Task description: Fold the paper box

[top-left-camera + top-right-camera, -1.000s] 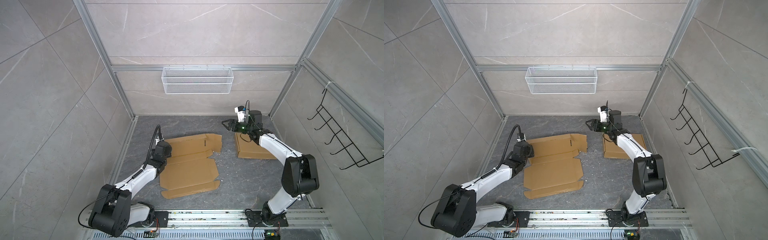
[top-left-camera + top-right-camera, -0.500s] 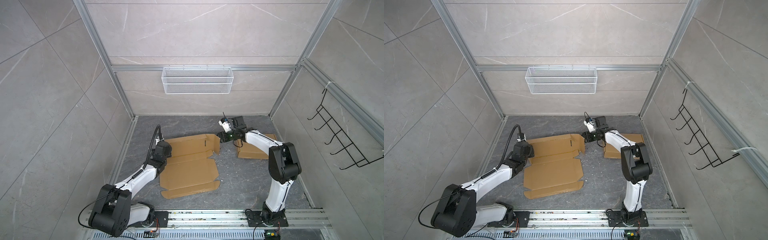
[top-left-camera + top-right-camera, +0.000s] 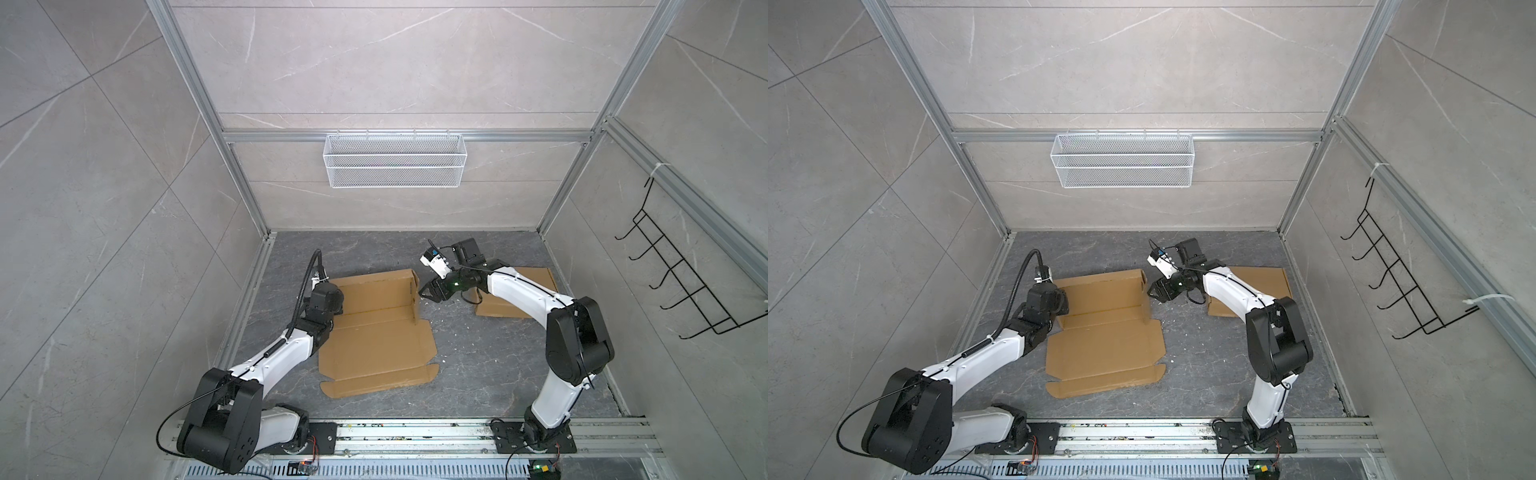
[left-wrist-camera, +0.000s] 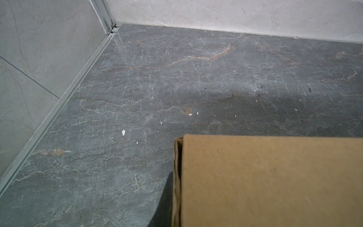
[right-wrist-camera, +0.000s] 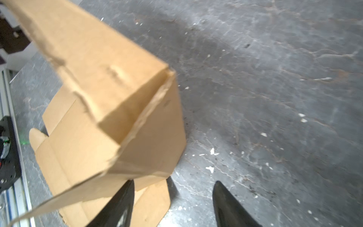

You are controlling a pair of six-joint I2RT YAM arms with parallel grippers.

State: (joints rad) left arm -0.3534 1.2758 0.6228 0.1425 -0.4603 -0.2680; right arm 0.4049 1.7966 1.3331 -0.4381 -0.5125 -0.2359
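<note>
Brown flat corrugated cardboard box blank (image 3: 376, 332) lies on the dark grey marbled floor (image 3: 478, 357), centre-left between the arms. Its rear panel stands up and the short side flap (image 3: 415, 296) at the right end is raised too. Your left gripper (image 3: 337, 306) sits at the left end of that rear panel with the claw pressed together. The fingers are hidden, so you can't confirm it's pinching the card. Your right gripper (image 5: 174, 183) is spread, nothing in it. One finger (image 5: 125, 198) is right at the foot of the side flap, the other over bare floor. A closed brown cardboard box (image 3: 536, 279) lies under the right arm by the wall, well apart. Handling guess: the card is light and thin, stiff across panels but hinging easily at creases, likely to spring back if let go. It probably slides on the smooth floor, and the edges look frayed, so go easy. Pinch across the flap's free edge, close to the corner crease, while the other end is pinned.
</note>
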